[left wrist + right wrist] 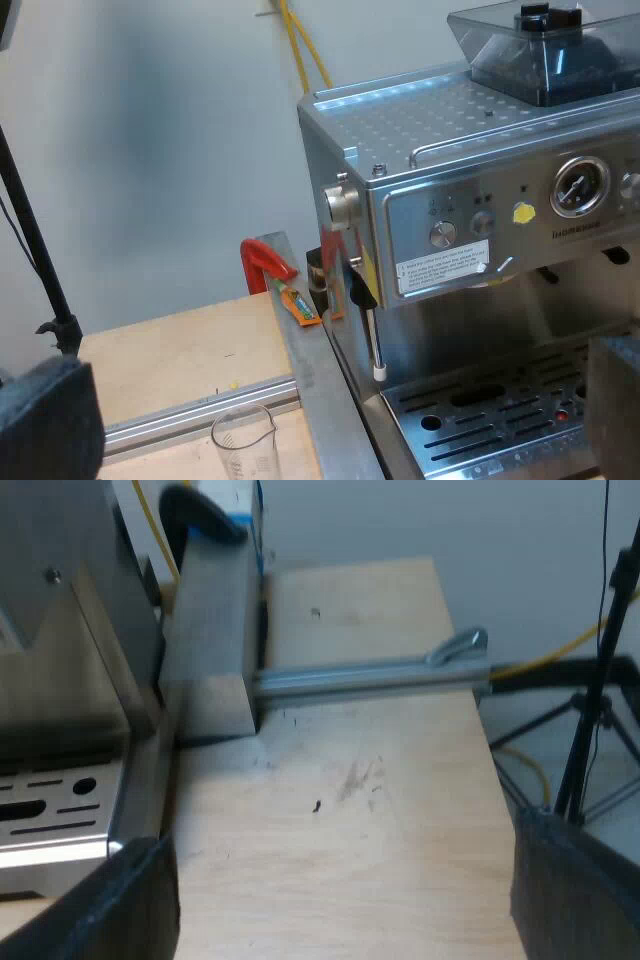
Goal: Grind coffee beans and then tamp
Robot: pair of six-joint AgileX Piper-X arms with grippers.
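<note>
Both grippers open and empty at one espresso machine.

Left gripper (330,420): jaws spread wide, nothing between them, facing the front corner of the espresso machine (450,130). Right gripper (345,880): jaws likewise wide apart and empty, over the bare wooden table (350,780) beside the machine's drip tray (50,810). Count: one machine, one bean hopper (545,50) seated on its top, one gauge (580,185) on its front, one steam wand (372,335) hanging vertical, tip down. One measuring glass (245,440) stands upright, mouth up, on the table near the machine's base. One red clamp (265,265) sits at the table edge beyond the glass. One metal rail (370,675) lies flat across the table.
</note>
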